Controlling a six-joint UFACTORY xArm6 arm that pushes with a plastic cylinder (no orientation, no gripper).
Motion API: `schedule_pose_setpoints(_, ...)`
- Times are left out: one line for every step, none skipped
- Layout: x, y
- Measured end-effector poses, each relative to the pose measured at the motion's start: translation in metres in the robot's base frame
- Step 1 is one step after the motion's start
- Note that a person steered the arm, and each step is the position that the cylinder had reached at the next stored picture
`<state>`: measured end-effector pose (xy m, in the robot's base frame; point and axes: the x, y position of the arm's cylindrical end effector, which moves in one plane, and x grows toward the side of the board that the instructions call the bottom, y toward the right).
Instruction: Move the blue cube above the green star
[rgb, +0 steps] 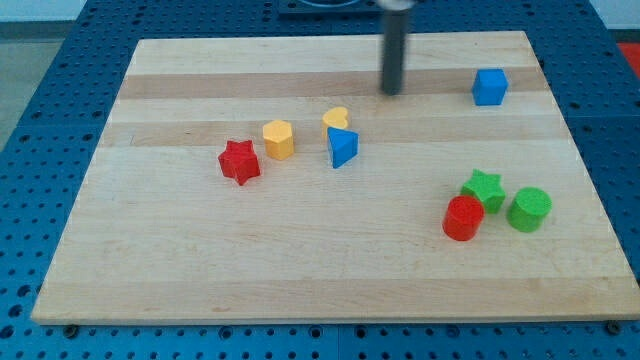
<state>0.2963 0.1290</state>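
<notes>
The blue cube (490, 86) sits near the view's top right of the wooden board (300, 270). The green star (484, 188) lies lower down on the view's right, touching a red cylinder (463, 218) at its lower left, with a green cylinder (529, 209) just to its right. My tip (391, 92) is the lower end of the dark rod at the view's top centre. It stands well to the left of the blue cube, at about the same height in the view, and touches no block.
A red star (239, 161), a yellow hexagonal block (279, 138), a yellow heart (337, 119) and a blue triangle (342, 147) cluster left of centre. A blue perforated table surrounds the board.
</notes>
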Motion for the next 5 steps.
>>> schedule_pose_setpoints(-0.002, 0.123)
schedule_pose_setpoints(0.027, 0.121)
schedule_pose_setpoints(-0.015, 0.125)
schedule_pose_setpoints(-0.042, 0.154)
schedule_pose_setpoints(-0.042, 0.217)
